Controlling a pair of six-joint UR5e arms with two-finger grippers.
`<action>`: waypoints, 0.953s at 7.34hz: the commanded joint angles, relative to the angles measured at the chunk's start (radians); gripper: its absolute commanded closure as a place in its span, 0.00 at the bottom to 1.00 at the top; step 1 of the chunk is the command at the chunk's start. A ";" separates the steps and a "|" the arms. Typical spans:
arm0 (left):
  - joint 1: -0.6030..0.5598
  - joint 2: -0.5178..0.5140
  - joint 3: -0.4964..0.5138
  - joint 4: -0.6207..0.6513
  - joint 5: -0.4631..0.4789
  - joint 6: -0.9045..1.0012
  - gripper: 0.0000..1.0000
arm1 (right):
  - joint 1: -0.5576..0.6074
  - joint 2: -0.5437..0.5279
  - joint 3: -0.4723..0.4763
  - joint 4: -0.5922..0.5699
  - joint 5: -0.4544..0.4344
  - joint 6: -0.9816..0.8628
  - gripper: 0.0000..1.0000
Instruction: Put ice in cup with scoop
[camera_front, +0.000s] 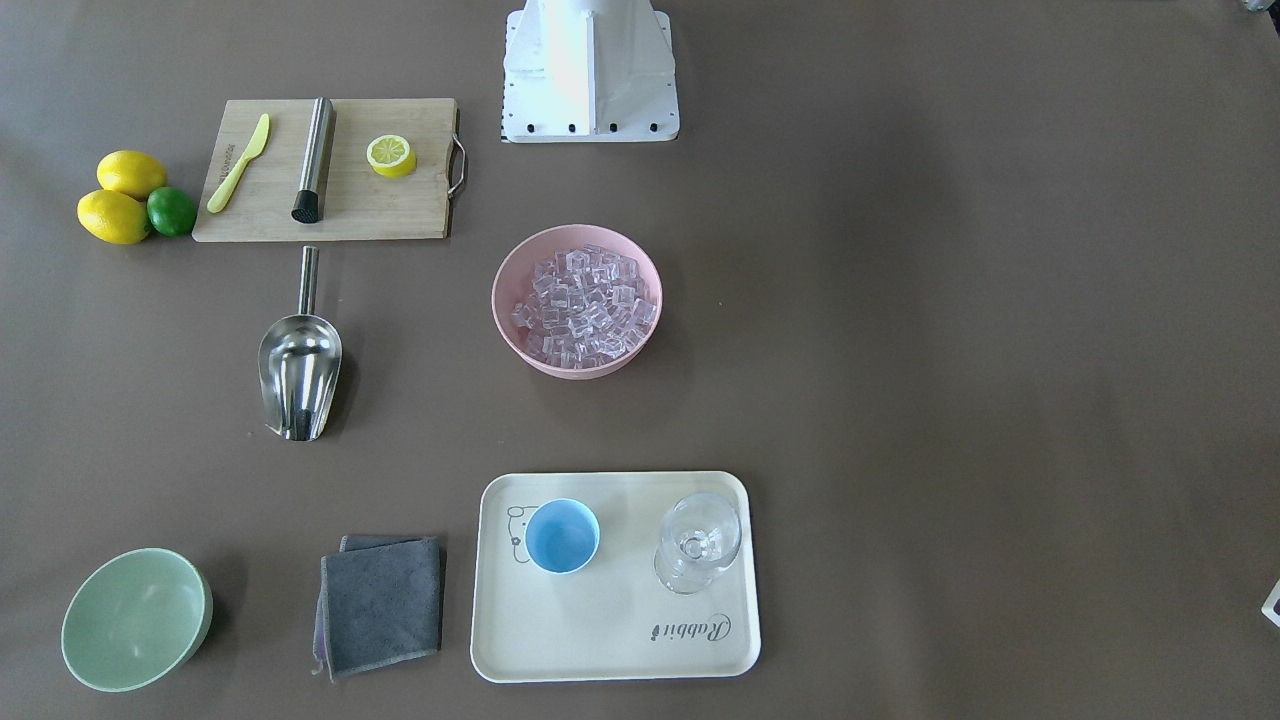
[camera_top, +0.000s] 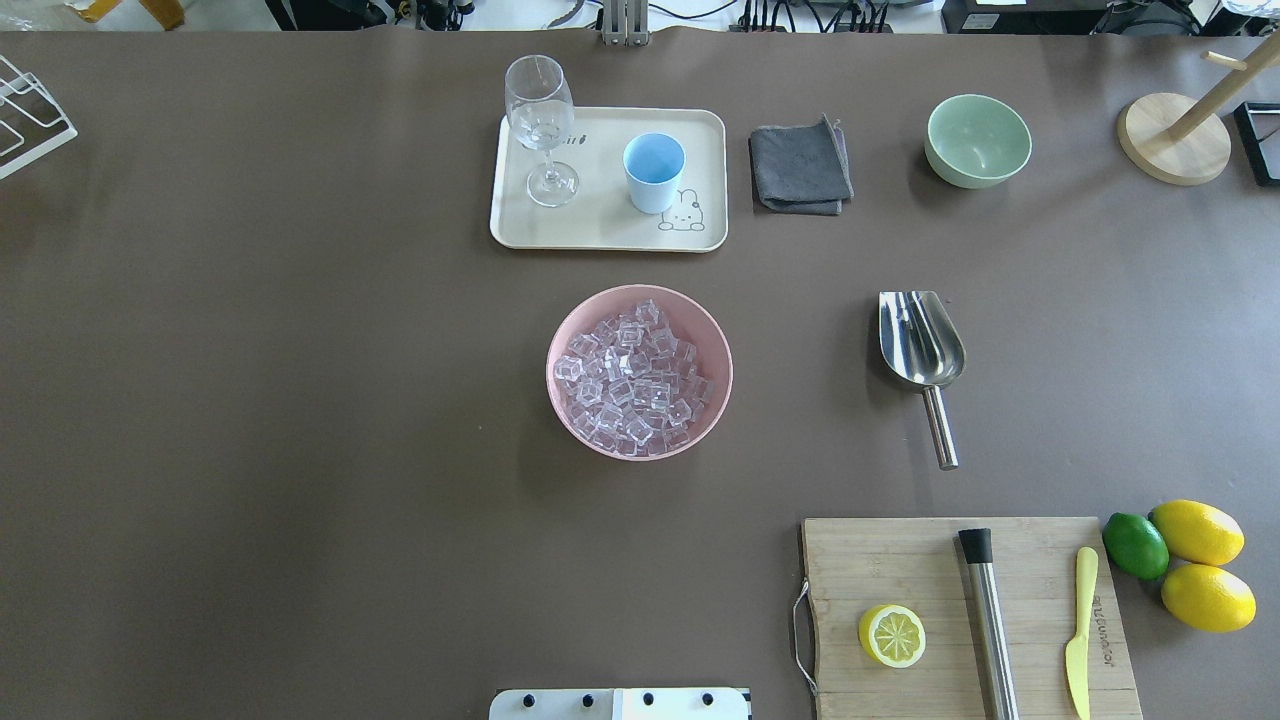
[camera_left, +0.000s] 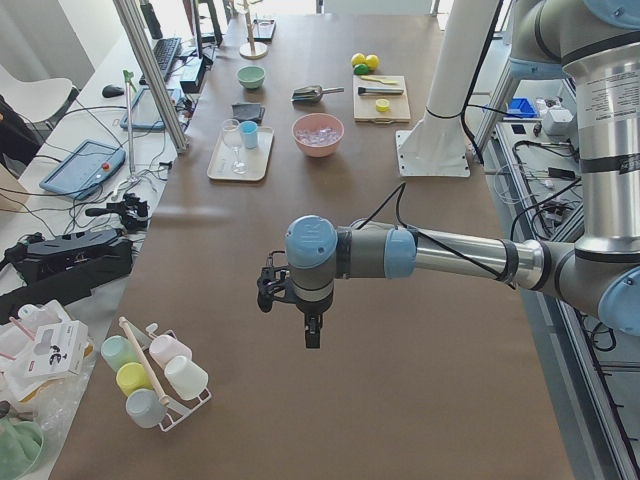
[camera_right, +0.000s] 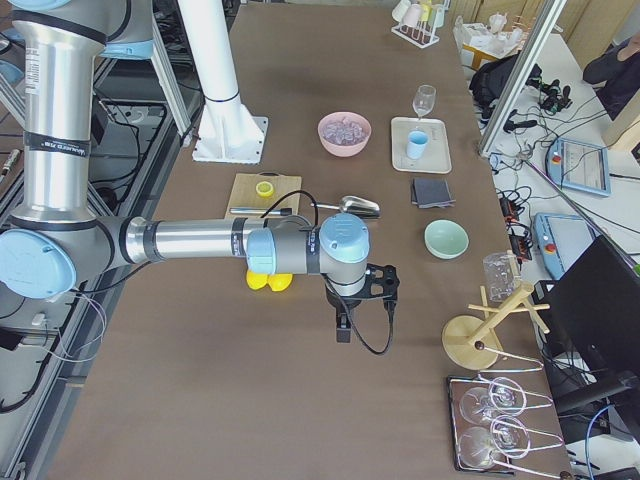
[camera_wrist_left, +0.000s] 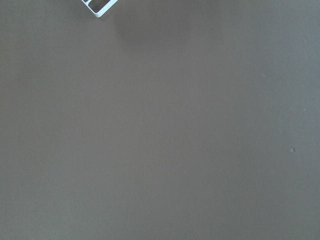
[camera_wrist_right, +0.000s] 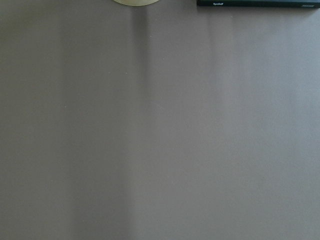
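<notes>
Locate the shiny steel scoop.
In the overhead view, the shiny steel scoop lies right of the pink ice bowl, beyond the wooden cutting board, handle pointing toward it.

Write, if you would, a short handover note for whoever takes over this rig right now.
Grippers: the left gripper and the right gripper both hang over bare table, off to either side of the work area, holding nothing. They show only in the side views, so I cannot tell whether they are open or shut.
Things: the scoop lies on the table on the robot's right, handle toward the robot. All the ice is in the pink bowl. The cup stands upright and empty on the tray.
Done: nothing.
Left: grasp the scoop, scoop ice, tip it into the cup.
</notes>
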 joint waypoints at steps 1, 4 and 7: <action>0.008 -0.024 -0.004 0.026 0.006 0.000 0.02 | -0.001 -0.008 0.000 0.002 0.000 -0.014 0.00; 0.004 -0.019 -0.037 0.027 -0.003 0.003 0.02 | -0.001 -0.006 -0.002 0.000 -0.002 -0.014 0.00; 0.195 -0.019 -0.133 0.020 -0.021 0.004 0.02 | -0.001 0.000 0.004 0.002 -0.005 -0.022 0.00</action>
